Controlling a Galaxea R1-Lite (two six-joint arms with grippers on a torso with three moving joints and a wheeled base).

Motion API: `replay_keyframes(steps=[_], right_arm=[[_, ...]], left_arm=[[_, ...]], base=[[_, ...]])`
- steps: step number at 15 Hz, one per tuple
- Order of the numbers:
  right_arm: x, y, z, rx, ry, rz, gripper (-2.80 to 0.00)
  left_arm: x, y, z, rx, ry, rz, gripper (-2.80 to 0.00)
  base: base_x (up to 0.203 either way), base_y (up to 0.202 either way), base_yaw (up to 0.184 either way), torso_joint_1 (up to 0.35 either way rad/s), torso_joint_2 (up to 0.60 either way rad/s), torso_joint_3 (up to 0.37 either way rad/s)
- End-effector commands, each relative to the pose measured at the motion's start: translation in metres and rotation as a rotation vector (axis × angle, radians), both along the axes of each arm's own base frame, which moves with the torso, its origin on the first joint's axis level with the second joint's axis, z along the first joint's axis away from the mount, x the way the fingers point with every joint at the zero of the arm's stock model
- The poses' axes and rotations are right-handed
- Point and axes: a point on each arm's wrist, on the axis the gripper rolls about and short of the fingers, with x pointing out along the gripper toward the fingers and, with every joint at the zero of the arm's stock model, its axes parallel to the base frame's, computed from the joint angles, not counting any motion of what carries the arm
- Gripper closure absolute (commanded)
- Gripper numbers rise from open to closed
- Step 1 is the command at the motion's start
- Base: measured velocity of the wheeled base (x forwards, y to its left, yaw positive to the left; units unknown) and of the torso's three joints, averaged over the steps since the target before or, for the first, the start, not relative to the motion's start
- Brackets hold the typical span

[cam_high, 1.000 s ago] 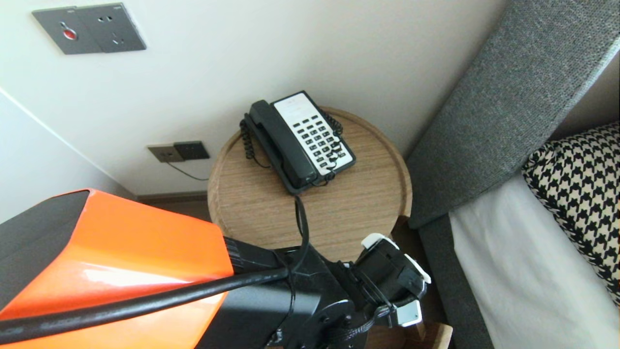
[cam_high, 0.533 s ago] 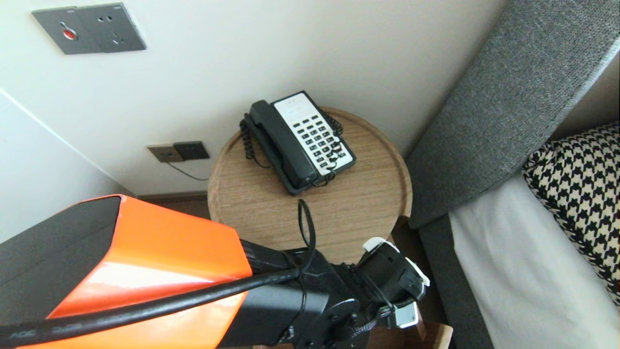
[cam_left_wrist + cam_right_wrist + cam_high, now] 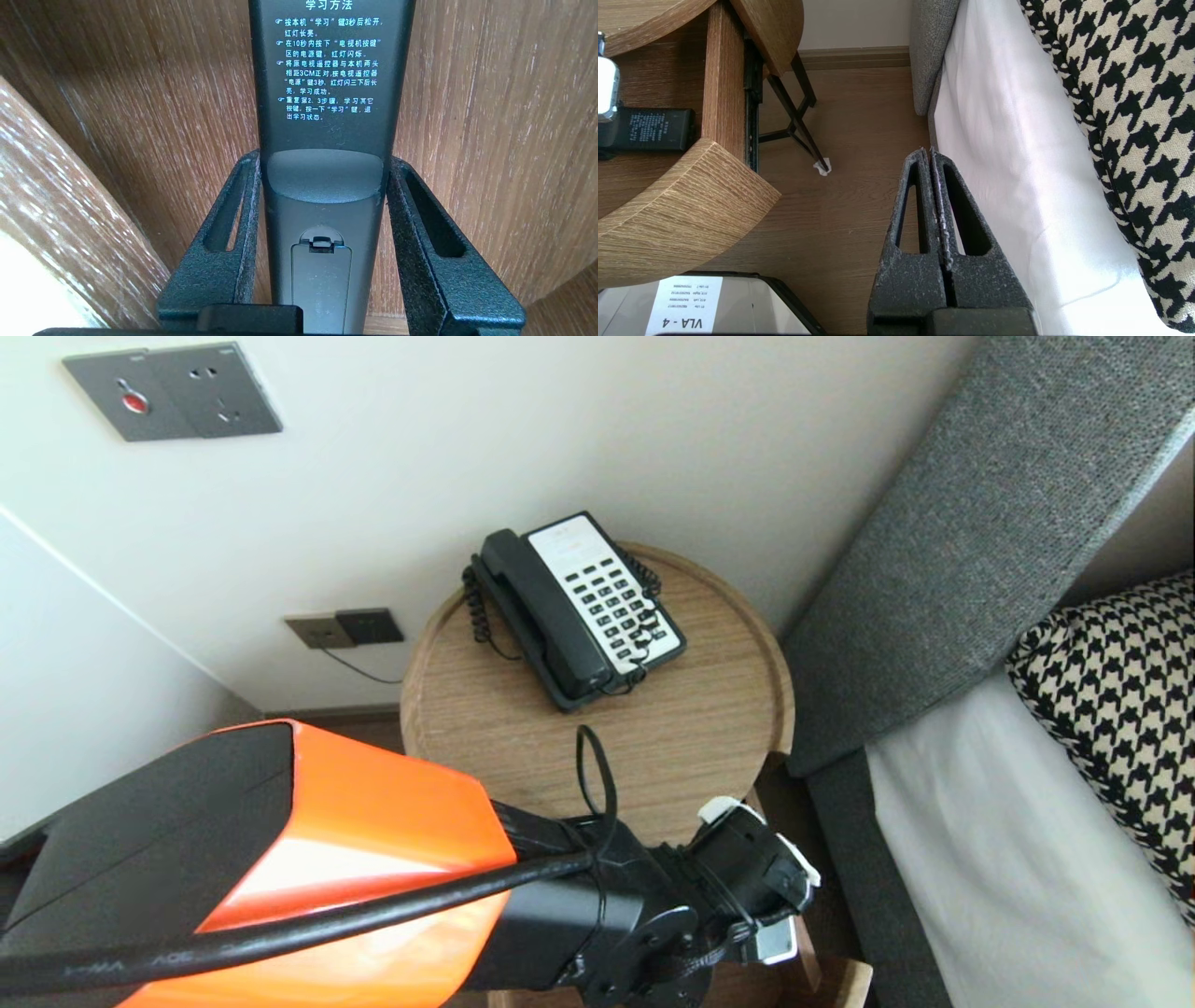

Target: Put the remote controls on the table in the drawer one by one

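Left gripper (image 3: pixel 323 158), jaws clamped on the dark grey plastic remote control (image 3: pixel 327 107), has eased lower into the wooden drawer (image 3: pixel 467 116). Right gripper (image 3: pixel 927 152) idle, jaws pressed together.

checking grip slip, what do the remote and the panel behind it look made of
Remote: likely moulded plastic, dark grey, matte; printed white text, clip-in battery cover. Panel: wood or wood-look veneer, brown streaky grain, slight sheen; cannot tell which.

Black telephone (image 3: pixel 583 607) on round wooden table (image 3: pixel 691 737); houndstooth pillow (image 3: pixel 1120 709) on white sheet (image 3: pixel 1008 877).
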Motion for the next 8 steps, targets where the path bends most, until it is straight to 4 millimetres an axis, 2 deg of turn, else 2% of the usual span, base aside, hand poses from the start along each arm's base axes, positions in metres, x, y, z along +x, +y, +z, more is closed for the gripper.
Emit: replay_keyframes(steps=[1, 4, 8], right_arm=[[-0.0005, 0.0, -0.0002, 0.0, -0.007, 0.0, 0.0], [-0.0005, 0.0, -0.0002, 0.0, -0.007, 0.0, 0.0], [-0.0005, 0.0, -0.0002, 0.0, -0.007, 0.0, 0.0]], left_arm=[[0.0022, -0.0033, -0.0063, 0.015, 0.003, -0.002, 0.0], [0.0034, -0.0065, -0.0107, 0.024, 0.008, -0.005, 0.0], [0.0026, -0.0051, -0.0036, 0.014, 0.009, -0.008, 0.0]], base=[[0.0, 0.0, 0.0, 0.0, 0.0, 0.0], [0.0, 0.0, 0.0, 0.0, 0.0, 0.0], [0.0, 0.0, 0.0, 0.0, 0.0, 0.0]])
